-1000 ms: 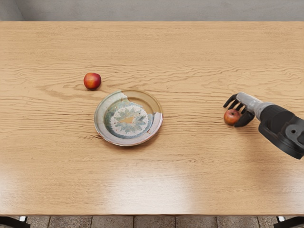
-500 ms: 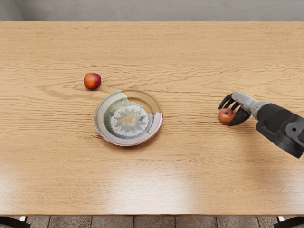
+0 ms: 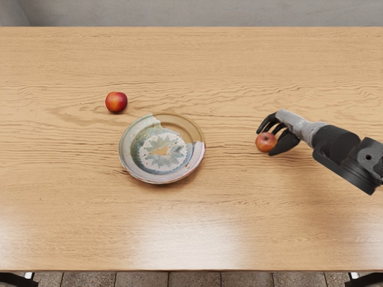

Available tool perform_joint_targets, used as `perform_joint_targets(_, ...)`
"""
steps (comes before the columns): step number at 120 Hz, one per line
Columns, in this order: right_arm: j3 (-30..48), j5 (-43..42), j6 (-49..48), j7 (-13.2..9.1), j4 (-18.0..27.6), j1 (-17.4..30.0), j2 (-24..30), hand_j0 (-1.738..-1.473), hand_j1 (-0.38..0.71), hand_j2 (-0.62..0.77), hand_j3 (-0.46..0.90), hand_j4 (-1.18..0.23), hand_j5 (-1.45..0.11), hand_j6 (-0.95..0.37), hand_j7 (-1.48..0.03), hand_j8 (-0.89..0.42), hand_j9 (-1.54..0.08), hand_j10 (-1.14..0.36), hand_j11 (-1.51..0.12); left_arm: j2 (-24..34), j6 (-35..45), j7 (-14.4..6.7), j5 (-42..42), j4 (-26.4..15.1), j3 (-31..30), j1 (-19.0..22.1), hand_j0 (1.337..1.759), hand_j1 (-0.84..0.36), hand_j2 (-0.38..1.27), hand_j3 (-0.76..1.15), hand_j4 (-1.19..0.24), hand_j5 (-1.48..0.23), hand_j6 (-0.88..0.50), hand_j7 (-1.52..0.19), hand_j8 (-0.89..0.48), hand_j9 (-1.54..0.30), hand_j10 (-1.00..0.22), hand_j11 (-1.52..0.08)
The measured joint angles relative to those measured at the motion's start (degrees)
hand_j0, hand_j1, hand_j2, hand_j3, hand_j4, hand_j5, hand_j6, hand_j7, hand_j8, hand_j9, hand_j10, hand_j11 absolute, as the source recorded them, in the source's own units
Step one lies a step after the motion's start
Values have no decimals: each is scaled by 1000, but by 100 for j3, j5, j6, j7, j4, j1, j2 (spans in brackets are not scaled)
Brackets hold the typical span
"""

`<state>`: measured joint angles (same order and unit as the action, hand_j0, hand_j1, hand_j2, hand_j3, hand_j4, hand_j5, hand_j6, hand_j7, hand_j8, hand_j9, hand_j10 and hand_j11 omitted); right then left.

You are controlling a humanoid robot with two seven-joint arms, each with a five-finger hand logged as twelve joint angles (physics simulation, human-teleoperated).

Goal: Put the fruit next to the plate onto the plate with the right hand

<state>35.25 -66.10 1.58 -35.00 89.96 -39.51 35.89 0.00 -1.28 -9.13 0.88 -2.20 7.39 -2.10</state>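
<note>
The right hand (image 3: 279,133) comes in from the table's right edge on a dark forearm. Its grip is closed on a small red fruit (image 3: 265,142): the dark fingers (image 3: 267,122) arch over the top and the thumb sits below on its right side. I cannot tell whether the small red fruit rests on the table (image 3: 191,227) or hangs just clear of it. It is right of the table's middle, well apart from the plate (image 3: 127,156). The plate lies flat, left of centre, its patterned face towards the camera. A second fruit (image 3: 116,101), also red, rests on the table near the plate's far-left rim, not touching it.
</note>
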Motion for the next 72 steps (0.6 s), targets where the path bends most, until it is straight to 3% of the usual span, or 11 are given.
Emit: perform_joint_targets(72,41,347,-132,0,172,-253,-618,-1658,280,89,1,-580,-808,-410,-780,-450,-804,-583,-805,0,-1,-1,0,0,0,5,1658,335,3,0,-13,-15,-13,-15,-13,-15,-12,-15)
